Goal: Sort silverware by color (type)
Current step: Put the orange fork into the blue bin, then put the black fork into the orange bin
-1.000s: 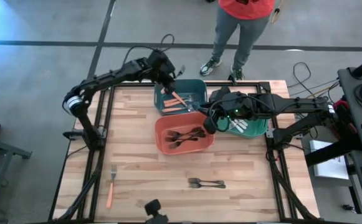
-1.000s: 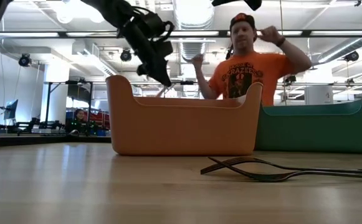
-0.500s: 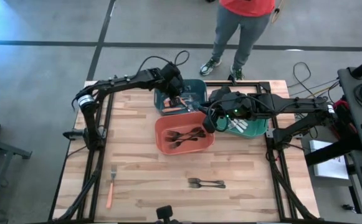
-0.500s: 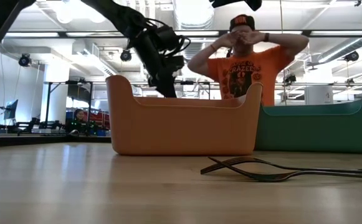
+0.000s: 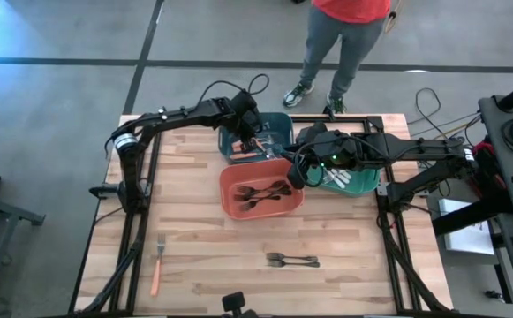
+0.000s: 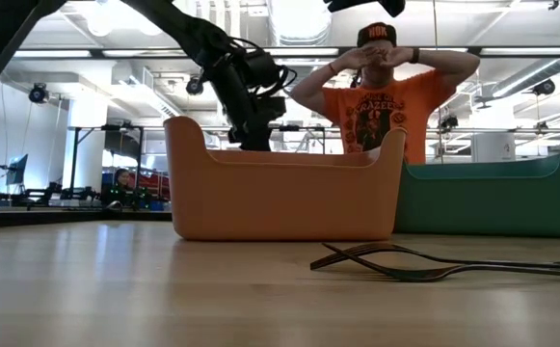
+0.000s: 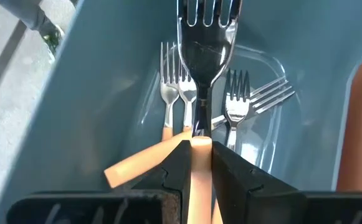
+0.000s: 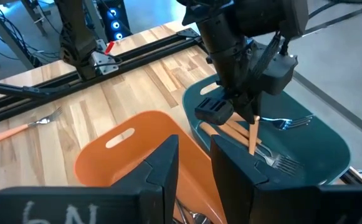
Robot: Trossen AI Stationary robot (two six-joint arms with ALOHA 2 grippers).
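Observation:
My left gripper (image 5: 254, 140) reaches down into the teal bin (image 5: 280, 124) and is shut on an orange-handled fork (image 7: 204, 56). Other orange-handled forks (image 7: 168, 99) lie on the bin's floor under it. My right gripper (image 5: 296, 177) hangs open and empty above the right end of the orange-red bin (image 5: 230, 190), which holds black forks (image 5: 265, 191). Black forks (image 5: 291, 260) and one orange-handled fork (image 5: 157, 265) lie flat on the table. My left gripper pinches the fork's orange handle (image 7: 200, 162) between its two fingers, at the end where it meets the metal neck. The fingers slant down from the table's left and lie along the fork. The metal head sticks out past the fingertips, low inside the teal bin; whether it touches the forks below, I cannot tell.
A green bin (image 5: 358, 184) stands under my right arm, right of the orange-red bin. A person (image 5: 344, 35) stands beyond the table's far edge. The near half of the wooden table (image 5: 212, 247) holds only the loose forks.
My left gripper has gone down and toward the table's near right, from above the teal bin's far left corner into the bin, carrying the orange-handled fork along. The person has raised both hands to the face.

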